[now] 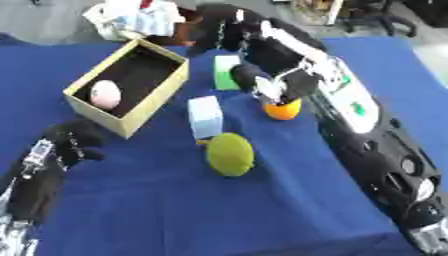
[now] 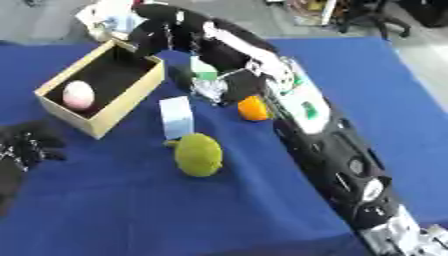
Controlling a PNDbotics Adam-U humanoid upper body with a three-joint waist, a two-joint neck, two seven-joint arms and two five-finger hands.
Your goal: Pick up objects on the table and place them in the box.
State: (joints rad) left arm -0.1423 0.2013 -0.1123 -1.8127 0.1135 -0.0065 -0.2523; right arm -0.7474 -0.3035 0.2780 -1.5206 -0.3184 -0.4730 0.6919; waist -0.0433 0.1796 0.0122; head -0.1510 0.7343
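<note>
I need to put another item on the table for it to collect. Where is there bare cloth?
Free: the near stretch of blue cloth below the green ball, between both arms. Crowded: between the box, white carton, orange and right robot hand.

Bright, even light; soft blur throughout

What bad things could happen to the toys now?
The right hand hangs beyond the box, and its thumb and palm pass right over the orange ball and the green-and-white block; pulling back, it might knock either away. The green fruit is round and touches the pale blue box, so a bump could send it rolling.
</note>
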